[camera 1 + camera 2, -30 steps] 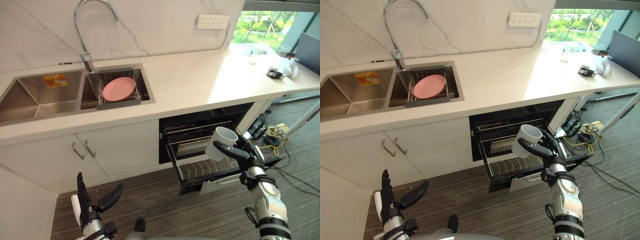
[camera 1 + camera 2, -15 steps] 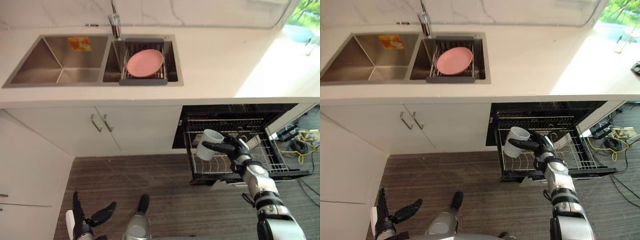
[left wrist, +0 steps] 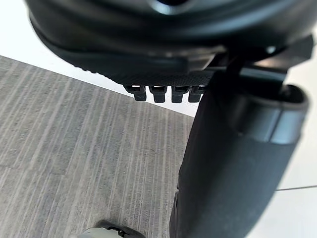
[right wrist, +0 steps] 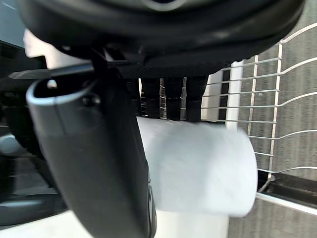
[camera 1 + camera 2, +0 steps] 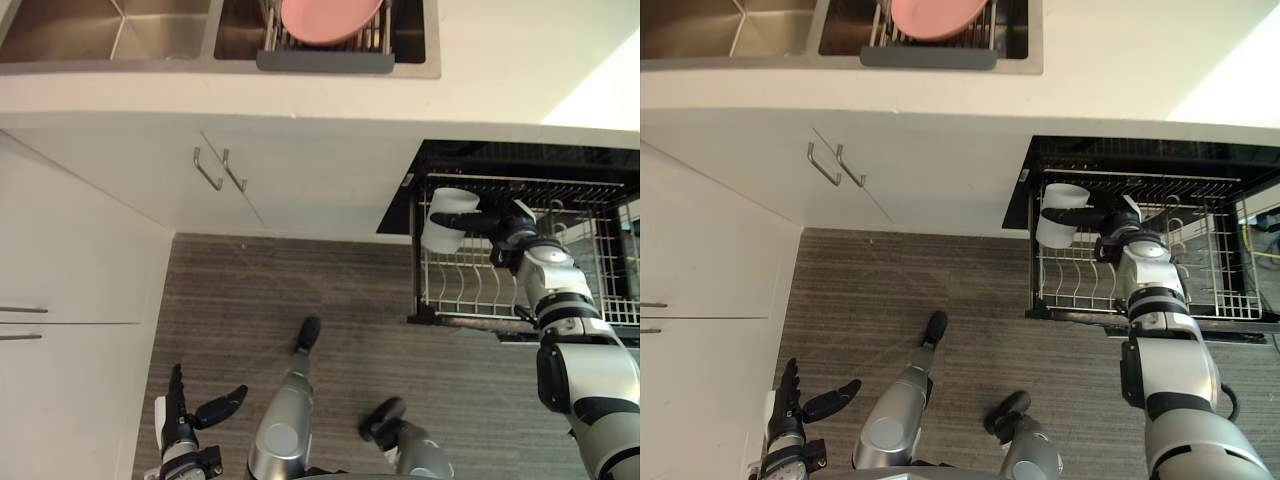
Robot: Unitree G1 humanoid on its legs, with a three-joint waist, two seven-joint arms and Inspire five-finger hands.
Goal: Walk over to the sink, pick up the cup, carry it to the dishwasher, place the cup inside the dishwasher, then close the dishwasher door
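The left hand (image 5: 183, 420) hangs low over the floor (image 5: 300, 280), fingers released. The right hand (image 5: 505, 225) grasps the cup (image 5: 445, 222), which juts to its left, above the dishwasher rack (image 5: 470, 290) below the hand.

The pulled-out dishwasher rack (image 5: 600, 262) is open above, its upright wire tines (image 5: 468, 290) standing under the cup (image 5: 443, 222).

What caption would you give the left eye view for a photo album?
Robot's right hand holds a white cup at the pulled-out dishwasher rack; left hand hangs open.
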